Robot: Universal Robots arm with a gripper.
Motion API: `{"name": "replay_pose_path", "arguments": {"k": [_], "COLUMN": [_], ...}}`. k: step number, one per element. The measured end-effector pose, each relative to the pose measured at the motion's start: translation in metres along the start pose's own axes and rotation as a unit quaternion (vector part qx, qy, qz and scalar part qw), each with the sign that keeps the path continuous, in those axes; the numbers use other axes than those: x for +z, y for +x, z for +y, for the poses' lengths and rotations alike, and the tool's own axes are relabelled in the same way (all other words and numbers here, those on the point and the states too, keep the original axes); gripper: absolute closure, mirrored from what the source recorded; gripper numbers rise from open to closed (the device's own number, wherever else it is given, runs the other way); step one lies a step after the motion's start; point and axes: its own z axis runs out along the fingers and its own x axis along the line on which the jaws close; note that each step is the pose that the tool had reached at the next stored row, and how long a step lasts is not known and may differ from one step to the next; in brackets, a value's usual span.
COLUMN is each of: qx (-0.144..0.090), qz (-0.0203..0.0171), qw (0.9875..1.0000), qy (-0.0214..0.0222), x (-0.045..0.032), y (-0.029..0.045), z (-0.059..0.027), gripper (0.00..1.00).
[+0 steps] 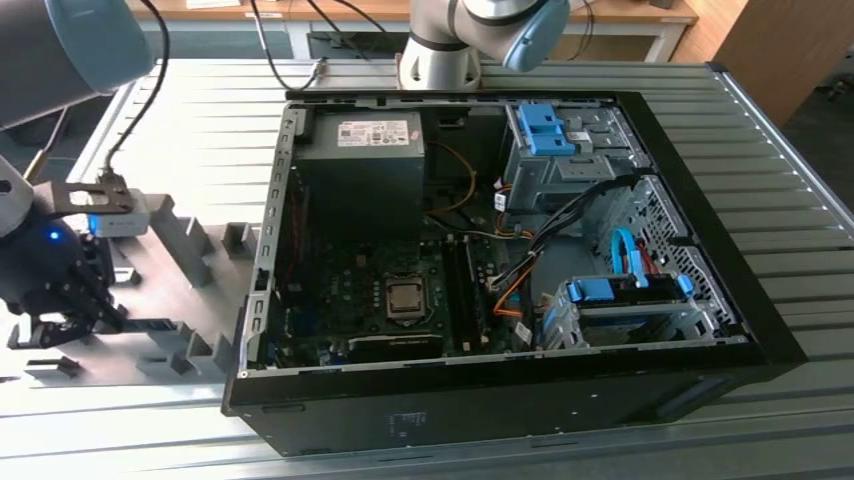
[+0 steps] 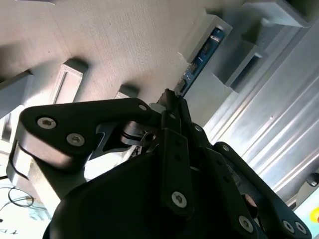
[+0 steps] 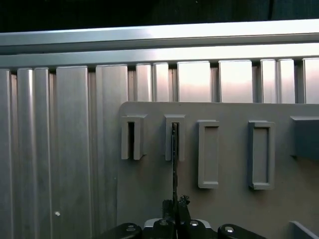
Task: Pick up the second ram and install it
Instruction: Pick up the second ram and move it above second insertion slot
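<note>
1. Second ram (image 2: 198, 62), a slim blue memory stick, sits apart from the biggest things. The ribbed metal bench (image 1: 761, 130) carries an open black computer case (image 1: 507, 400) mid-bench. The stick is well clear of the case, near the bench edge on the exterior view's left.
2. There, a flat grey fixture plate (image 3: 144, 194) bears slotted blocks, and the second ram stands on edge in one grey block (image 3: 180, 142).
3. The black gripper (image 2: 173, 99) has its fingers drawn together on the stick's near end, clamped as far as I can judge.
4. The step in hand is the pick-up, as the stick is not yet out of its block. A lift would, I judge, need to run straight along the slot so the board does not bind.
5. The first wrist view gives the stick edge-on, as a thin dark line. The second wrist view gives its face. The exterior view adds the case.
</note>
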Motion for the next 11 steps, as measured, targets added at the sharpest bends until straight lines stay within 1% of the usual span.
{"name": "replay_pose_path", "arguments": {"k": [6,11], "qx": [0.0,0.0], "qz": [0.0,0.0], "qw": [1.0,1.0], "qy": [0.0,0.0], "x": [-0.015,-0.0224], "y": [0.0003,0.0004], "z": [-0.0004,-0.0007], "gripper": [0.86,0.86]}}
